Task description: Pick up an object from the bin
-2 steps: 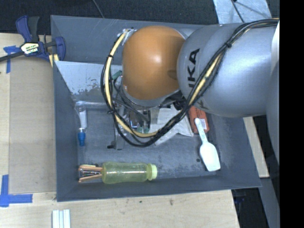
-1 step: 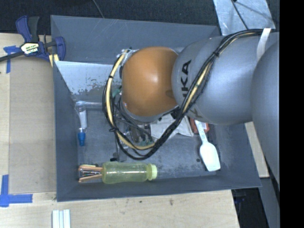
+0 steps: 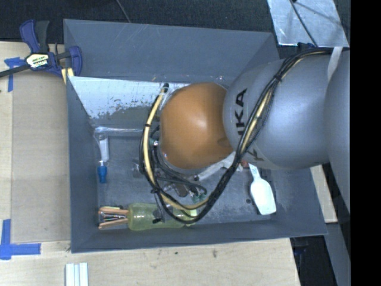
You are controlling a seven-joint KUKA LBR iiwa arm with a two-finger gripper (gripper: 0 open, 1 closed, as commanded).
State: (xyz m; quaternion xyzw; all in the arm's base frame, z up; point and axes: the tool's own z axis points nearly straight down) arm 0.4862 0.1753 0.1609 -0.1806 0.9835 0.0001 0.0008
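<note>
Orange wrist cover (image 3: 190, 127) is hiding the gripper (image 3: 178, 188), state untellable; the bin (image 3: 178, 52) is holding a white scoop (image 3: 262, 194), blue-capped tube (image 3: 103, 159) and green-handled brush (image 3: 134, 217) by its edges.

One camera looks steeply down into the grey bin (image 3: 178, 52) from close above, the arm (image 3: 297, 112) entering at right

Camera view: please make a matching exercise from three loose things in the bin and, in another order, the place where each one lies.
Things in the grey metal bin:
1. clear thin tube with a blue cap
2. translucent green handle with brown bristles
3. white plastic piece with a narrow neck

Places:
A. right side, close to the arm
B. left side, lying lengthwise up and down the view
C. lower left, along the lower wall

Pairs: 1-B, 2-C, 3-A
</note>
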